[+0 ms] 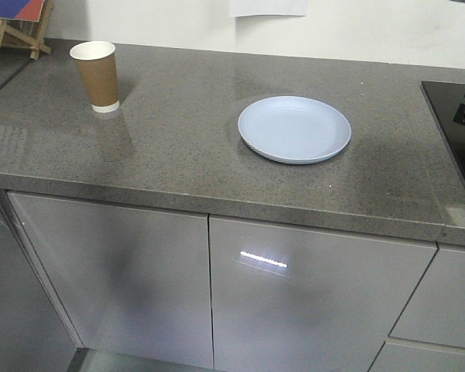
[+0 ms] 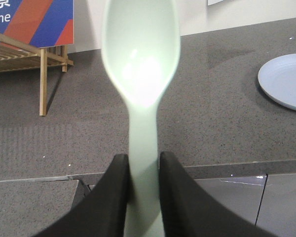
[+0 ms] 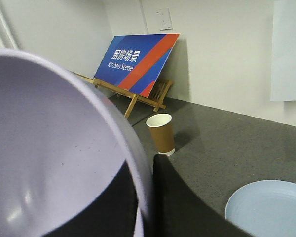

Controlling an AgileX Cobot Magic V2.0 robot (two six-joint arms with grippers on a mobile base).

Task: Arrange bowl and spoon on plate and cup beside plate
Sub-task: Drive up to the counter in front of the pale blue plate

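**Spoon and bowl in the jaws, plate and cup on the counter**

In the front view we see the plate [image 1: 294, 129] lying right of centre on the grey counter [image 1: 178, 147]. The cup [image 1: 95, 76] stands upright at the upper left, well apart from it. A black stove [image 1: 453, 128] shows at the right edge.

In the left wrist view, the left jaws are narrowed onto the handle of the spoon [image 2: 140, 64]. Its blurred rounded end fills the upper middle of the frame.

In the right wrist view, the right jaws pinch the wall of the bowl [image 3: 49, 148], one inside and one outside. The bowl fills the lower left. Beyond it we see the cup at centre, the plate at the lower right, and a blue-and-red sign [image 3: 138, 61] resting on a wooden stand.
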